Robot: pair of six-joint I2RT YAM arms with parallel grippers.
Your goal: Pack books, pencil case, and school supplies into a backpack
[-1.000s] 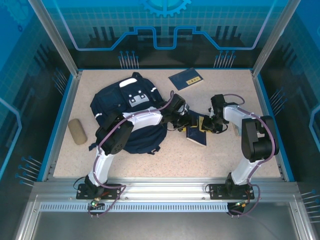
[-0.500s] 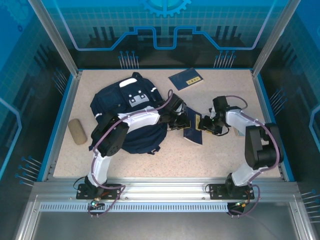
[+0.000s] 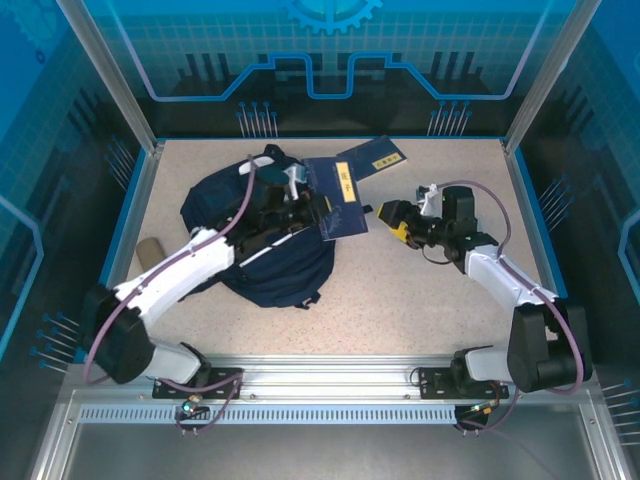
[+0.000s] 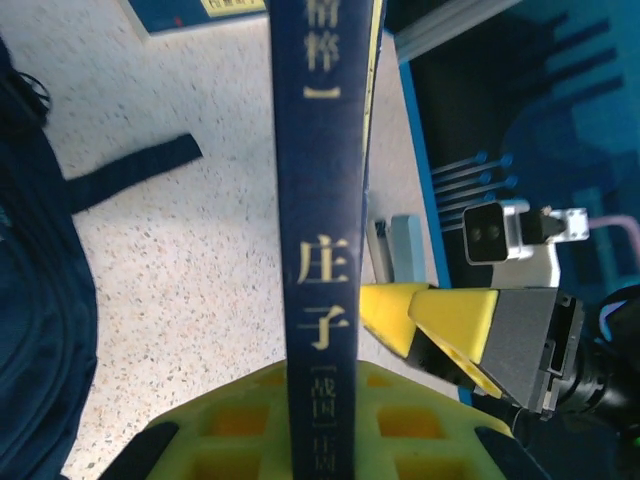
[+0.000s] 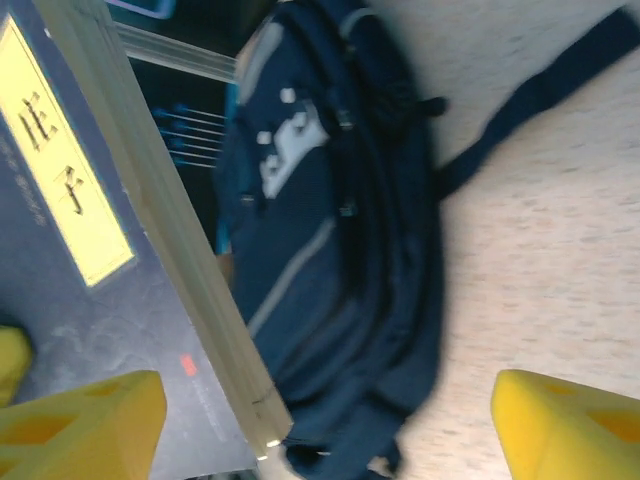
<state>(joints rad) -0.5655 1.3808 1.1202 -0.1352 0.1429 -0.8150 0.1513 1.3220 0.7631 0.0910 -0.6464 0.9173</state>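
At 9 o'clock on the worktop [image 3: 430, 300], backpack [image 3: 255, 250]: navy, lying flat with the white-and-grey patch facing up. A dark strap trails onto the speckled surface.
Left end effector [image 3: 300, 205]: reached across the backpack, yellow pads clamped on the navy book [image 3: 335, 205].
Navy book: held up on edge and tilted, over the backpack's 3 o'clock side. The yellow label strip shows from above. On the left wrist view, gold characters run along the spine away from the pads.
Right end effector [image 3: 392, 220]: fingers spread wide, nothing between them. It sits just beside the navy book at its 4 o'clock; cannot tell whether a fingertip touches it.
Second navy book [image 3: 375, 155]: flat on the worktop at 1 o'clock, yellow label up.
Pencil case [image 3: 149, 248]: tan, at far 9 o'clock near the worktop edge, partly hidden behind the left arm.
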